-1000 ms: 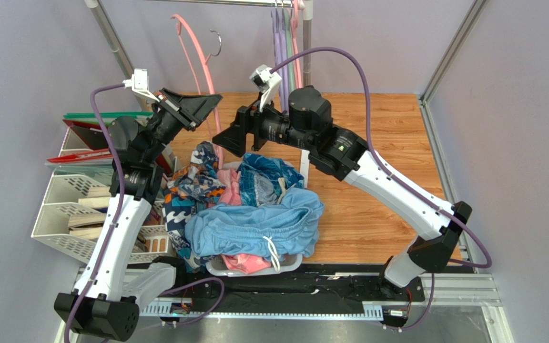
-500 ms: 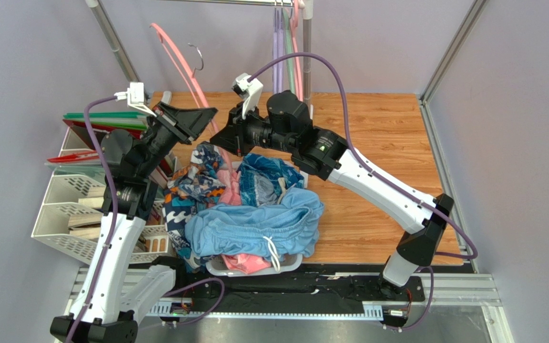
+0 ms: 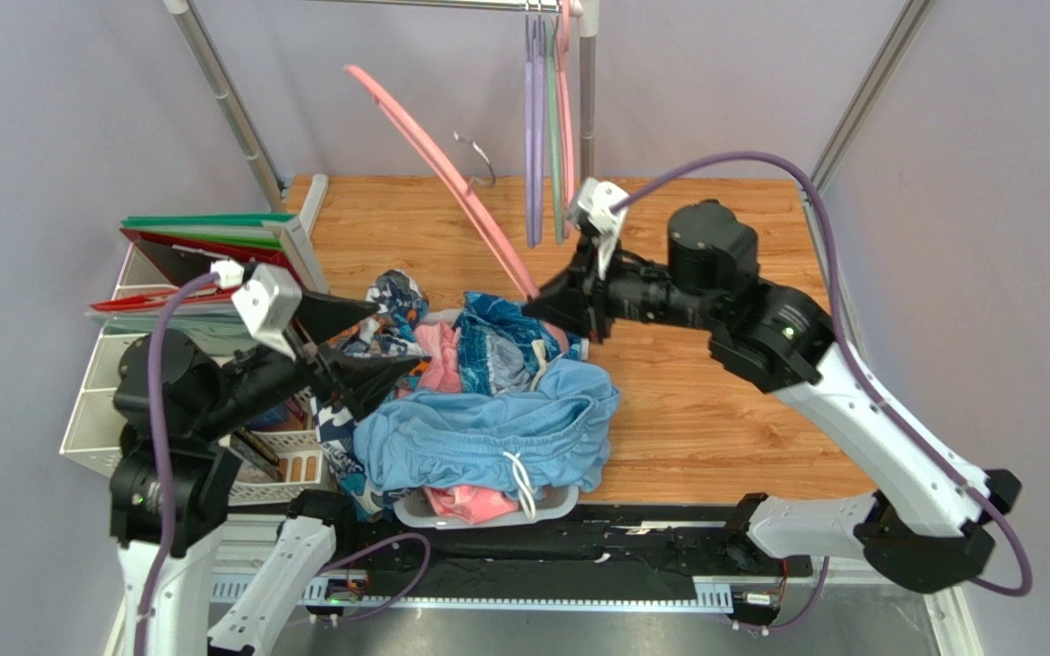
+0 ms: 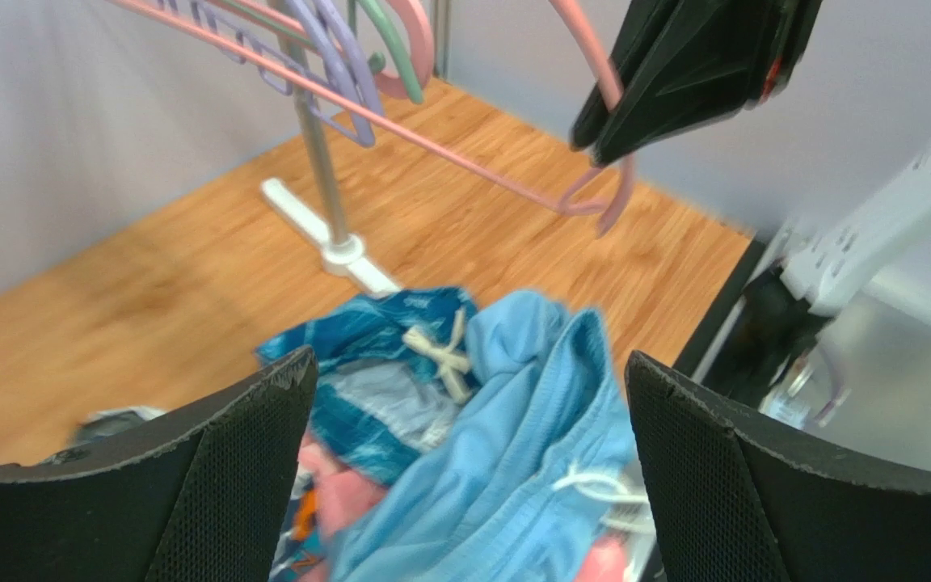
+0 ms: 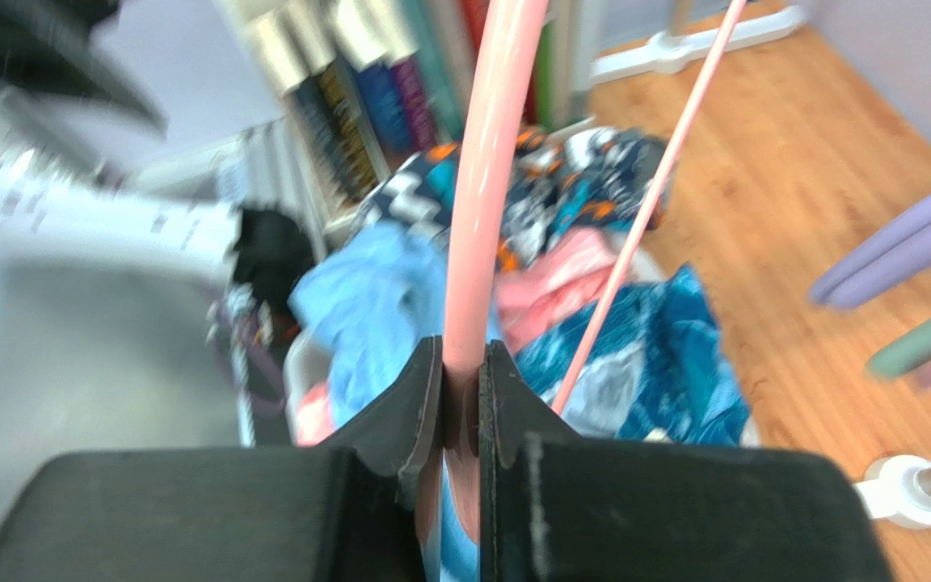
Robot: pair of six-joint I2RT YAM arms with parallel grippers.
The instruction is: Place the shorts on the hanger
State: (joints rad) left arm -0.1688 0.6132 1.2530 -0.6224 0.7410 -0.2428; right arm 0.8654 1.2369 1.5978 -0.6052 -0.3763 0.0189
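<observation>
The salmon-pink hanger slants up and to the left above the table, its metal hook pointing right. My right gripper is shut on the hanger's lower end; in the right wrist view the pink bar rises straight out of the closed gripper. The light blue shorts lie crumpled on the front of the clothes pile, white drawstring showing. My left gripper hangs open over the pile's left side, nothing between its fingers, with the shorts below it.
A teal patterned garment and a pink one share the basket with the shorts. Purple and grey-green hangers hang on the rack at the back, its foot on the wood. Paper trays stand at the left.
</observation>
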